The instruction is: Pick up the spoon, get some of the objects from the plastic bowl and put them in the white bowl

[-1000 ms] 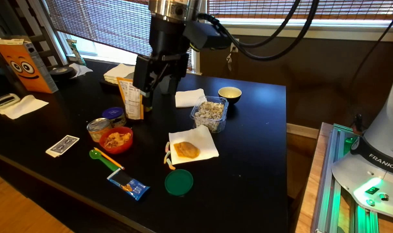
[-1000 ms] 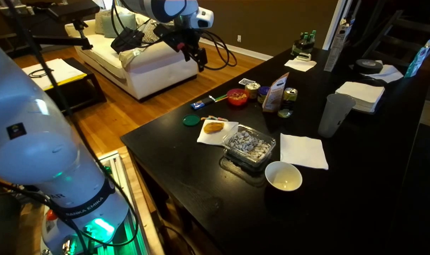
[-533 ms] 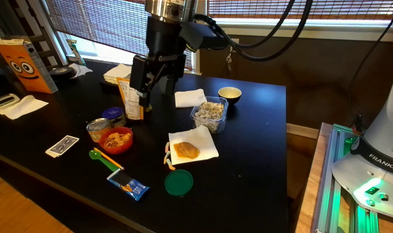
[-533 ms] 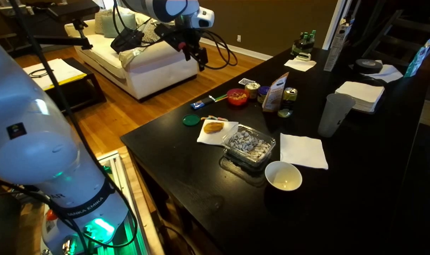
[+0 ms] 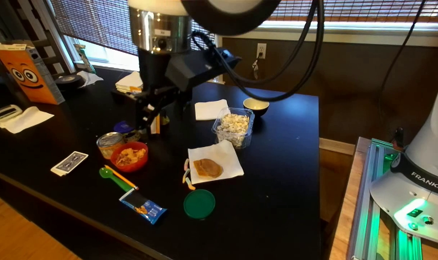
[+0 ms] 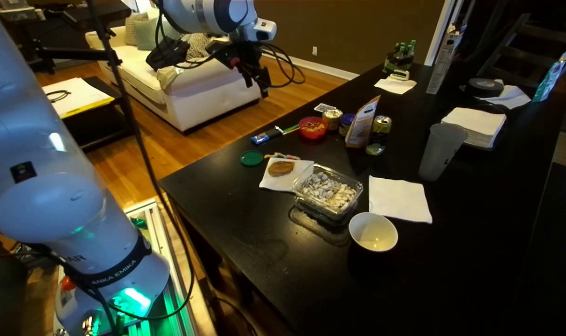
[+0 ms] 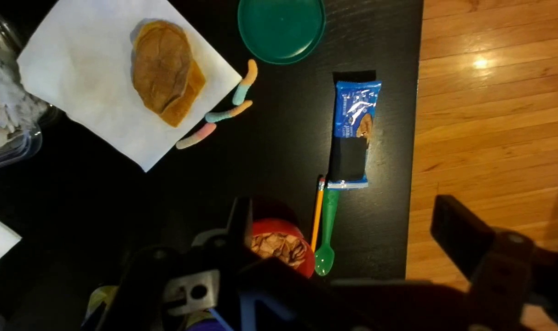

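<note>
Wrist view: seeing gripper (image 7: 346,216) with jaws released, spread wide, well apart from green spoon (image 7: 327,230) lying on table (image 7: 380,220) just beside pencil (image 7: 317,216), with handle end at blue packet (image 7: 350,131) and head near red bowl (image 7: 309,258). In both exterior views, seeing pale objects (image 6: 328,189) heaped in clear plastic bowl (image 6: 319,204), near white bowl (image 6: 373,233).

- In an exterior view, the camera faces the sofa (image 6: 213,93) beyond the plastic bowl (image 6: 316,206).
- In an exterior view, it faces window blinds (image 5: 367,10) beyond the plastic bowl.
- Nearer, the wrist view looks down beside that bowl.
- Both exterior views share it, from opposite sides.
</note>
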{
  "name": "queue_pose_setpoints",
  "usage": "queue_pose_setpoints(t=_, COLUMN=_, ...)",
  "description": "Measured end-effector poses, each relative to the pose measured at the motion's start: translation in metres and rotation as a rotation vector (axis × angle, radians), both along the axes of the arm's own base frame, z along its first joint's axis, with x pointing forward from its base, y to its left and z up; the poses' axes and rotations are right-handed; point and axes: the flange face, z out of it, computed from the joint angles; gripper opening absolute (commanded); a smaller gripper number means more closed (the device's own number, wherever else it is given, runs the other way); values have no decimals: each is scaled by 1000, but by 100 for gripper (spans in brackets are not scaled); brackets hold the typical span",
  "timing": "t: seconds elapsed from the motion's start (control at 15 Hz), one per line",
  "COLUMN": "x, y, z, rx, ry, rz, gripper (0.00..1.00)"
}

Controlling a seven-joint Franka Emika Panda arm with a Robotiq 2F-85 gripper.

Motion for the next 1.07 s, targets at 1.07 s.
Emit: queue_pose_setpoints(t=1.07, x=113, y=121, z=-112, rx=-75, ry=-60, rz=-44, gripper=100)
